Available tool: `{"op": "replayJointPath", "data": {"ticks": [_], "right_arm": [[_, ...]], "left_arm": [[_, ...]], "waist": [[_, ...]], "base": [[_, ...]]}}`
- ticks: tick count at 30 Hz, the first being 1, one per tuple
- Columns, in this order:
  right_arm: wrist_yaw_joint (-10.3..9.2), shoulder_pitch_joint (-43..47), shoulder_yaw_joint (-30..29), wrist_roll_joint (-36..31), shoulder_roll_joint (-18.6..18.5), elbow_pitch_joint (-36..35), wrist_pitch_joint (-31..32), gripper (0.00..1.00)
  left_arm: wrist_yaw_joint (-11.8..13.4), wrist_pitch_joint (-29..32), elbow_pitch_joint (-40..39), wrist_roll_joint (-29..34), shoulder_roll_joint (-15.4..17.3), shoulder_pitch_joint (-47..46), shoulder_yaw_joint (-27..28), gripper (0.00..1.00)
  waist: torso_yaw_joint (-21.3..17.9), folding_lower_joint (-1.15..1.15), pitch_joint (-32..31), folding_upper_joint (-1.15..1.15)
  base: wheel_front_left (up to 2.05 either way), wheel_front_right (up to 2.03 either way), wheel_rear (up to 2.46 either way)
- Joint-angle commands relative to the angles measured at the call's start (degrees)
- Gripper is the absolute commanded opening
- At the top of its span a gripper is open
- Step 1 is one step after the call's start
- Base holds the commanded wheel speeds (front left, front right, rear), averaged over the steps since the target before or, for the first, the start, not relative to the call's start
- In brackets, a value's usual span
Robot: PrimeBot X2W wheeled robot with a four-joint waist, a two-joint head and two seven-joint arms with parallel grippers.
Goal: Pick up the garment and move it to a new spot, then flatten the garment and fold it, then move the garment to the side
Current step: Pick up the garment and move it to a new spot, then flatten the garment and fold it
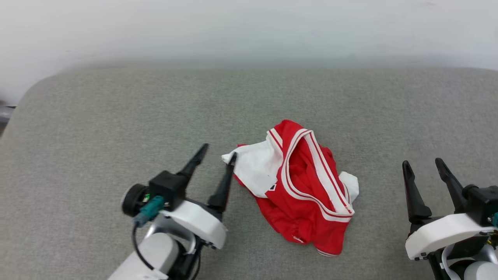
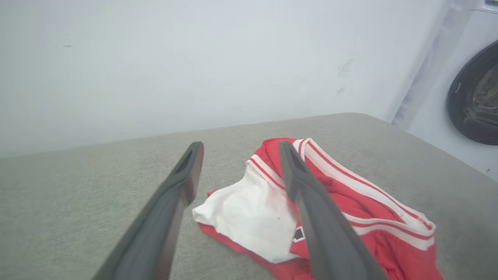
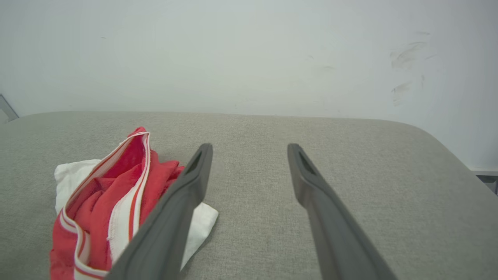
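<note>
The garment (image 1: 299, 186) lies crumpled in a heap on the grey padded surface (image 1: 116, 116), red with white sleeves and striped trim. My left gripper (image 1: 218, 152) stands open just left of it, one fingertip over the white sleeve's corner, nothing held. Through the left wrist camera the garment (image 2: 253, 214) lies below and beyond the spread fingers (image 2: 307, 194). My right gripper (image 1: 423, 163) is open at the lower right, well apart from the cloth. The right wrist camera has the garment (image 3: 97, 202) at its left, beside the open fingers (image 3: 194, 171).
A pale wall (image 1: 249, 31) runs behind the padded surface. A white washing machine with a dark round door (image 2: 474, 105) stands past the surface's right end in the left wrist view. Bare grey padding surrounds the garment.
</note>
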Motion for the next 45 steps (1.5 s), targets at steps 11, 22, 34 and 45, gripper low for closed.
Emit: {"op": "replayJointPath", "data": {"ticks": [11, 22, 34, 45], "right_arm": [[-0.04, 2.5, 0.8, -0.8, 0.0, -1.5, 1.7, 1.0], [-0.04, 5.7, 0.9, 0.3, 0.0, -1.6, 2.3, 1.0], [-0.04, 6.7, 0.6, 0.7, 0.0, -2.0, 2.5, 1.0], [-0.04, 4.7, 1.4, 1.0, 0.0, -1.6, 1.9, 1.0]], "left_arm": [[4.3, -0.5, -2.9, 0.6, 2.9, 8.9, 15.3, 1.0], [3.2, -0.5, -3.1, 1.6, 4.3, 15.6, 17.5, 1.0], [3.1, 0.1, -3.2, 1.2, 4.5, 15.9, 16.9, 1.0], [-1.3, 6.6, -1.9, -0.8, 5.5, 9.0, 14.5, 1.0]], "waist": [[2.4, 0.0, -3.0, 0.0], [1.6, 0.0, -5.7, 0.0], [1.2, 0.0, -6.1, 0.0], [0.4, 0.0, -2.9, 0.0]], "base": [[0.0, 0.0, 0.0], [0.0, 0.0, 0.0], [0.0, 0.0, 0.0], [0.0, 0.0, 0.0]]}}
